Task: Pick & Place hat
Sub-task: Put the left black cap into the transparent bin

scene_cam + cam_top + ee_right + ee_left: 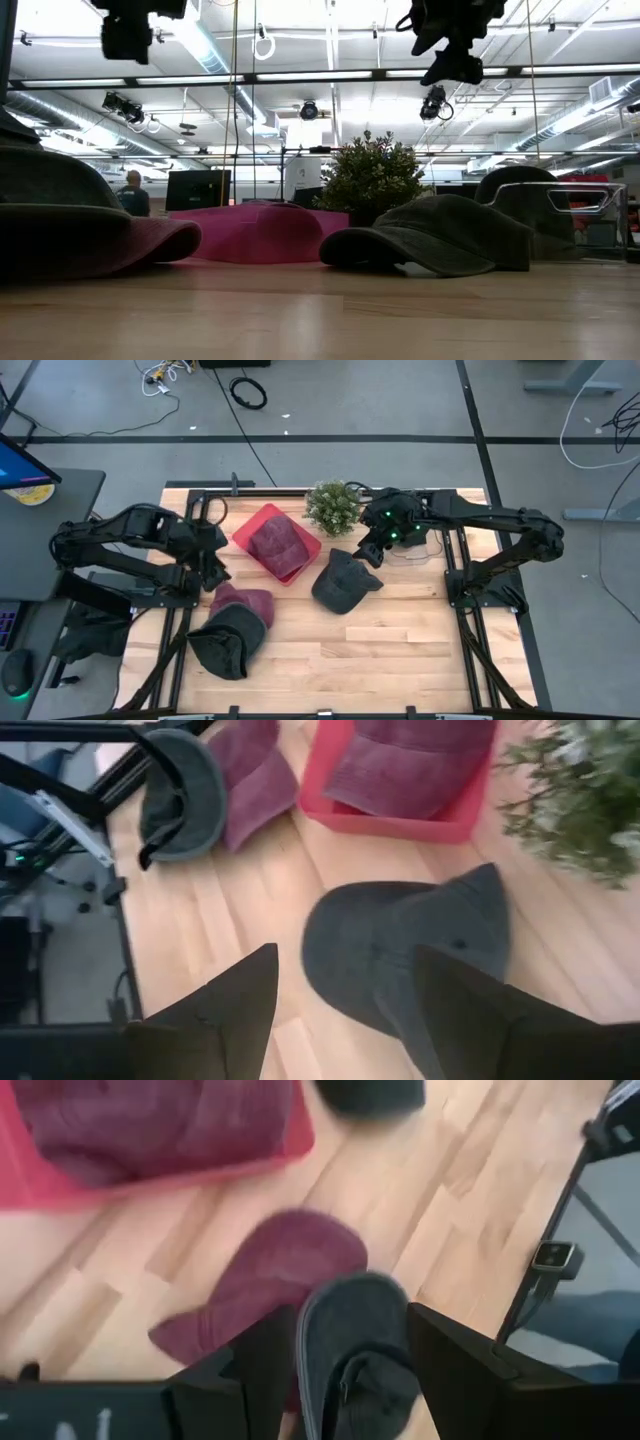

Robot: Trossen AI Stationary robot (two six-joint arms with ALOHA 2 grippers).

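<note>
A red tray (pixel 300 557) near the table's far edge holds a maroon hat (pixel 277 538). A dark grey cap (pixel 345 582) lies crown up at mid-table, also low on the wood in the low view (pixel 440 235). A second maroon hat (pixel 246 603) and another dark cap (pixel 225 643) overlap near the left side. My left gripper (pixel 212 568) hangs open above that pair (pixel 350 1342). My right gripper (pixel 368 552) hovers open over the grey cap's far side (pixel 345 960). Both are raised well above the table.
A small potted plant (pixel 333 507) stands at the far edge between the tray and my right arm. Black frame rails (pixel 455 575) run along the table's left and right sides. Bare wood (pixel 380 650) lies toward the near edge.
</note>
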